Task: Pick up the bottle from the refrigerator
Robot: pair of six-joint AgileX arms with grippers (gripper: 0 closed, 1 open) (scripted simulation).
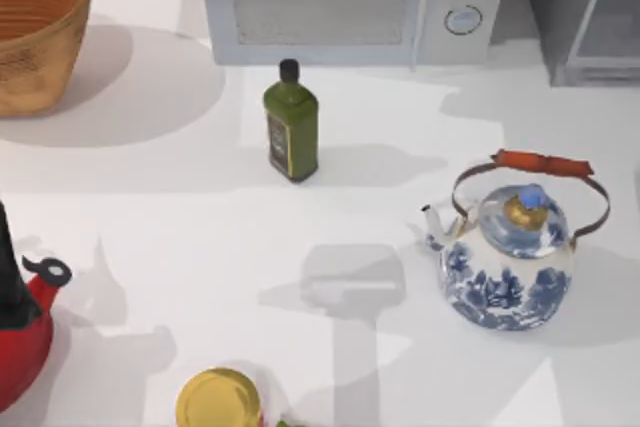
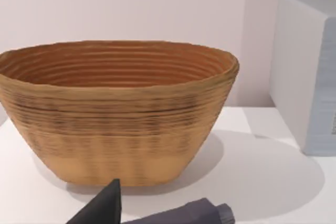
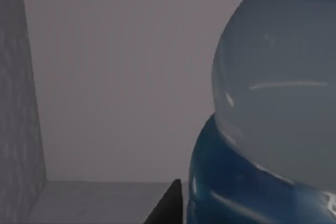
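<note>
A white table (image 1: 180, 197) carried a crowd of things: a woven basket (image 1: 35, 27) at its far left corner, a pale microwave (image 1: 350, 2) along the far edge, and the dark grey refrigerator (image 1: 585, 12) at the far right, partly in view. A small dark green oil bottle (image 1: 291, 122) stood upright just in front of the microwave, well apart from a blue-and-white kettle (image 1: 505, 257) on the right side. A red kettle (image 1: 25, 322) sat at the left edge and a round yellow lid (image 1: 218, 399) lay at the near edge. In the left wrist view the left gripper (image 2: 157, 211) hovered near the basket (image 2: 115, 111), its dark fingers (image 2: 107, 205) spread apart around nothing, with a plain pale wall behind. In the right wrist view the bottle (image 3: 273, 124) loomed very close inside a grey-walled compartment, clear above and blue lower down, with a dark finger tip (image 3: 169, 205) of the right gripper just beside it; whether that claw was clenched could not be told.
</note>
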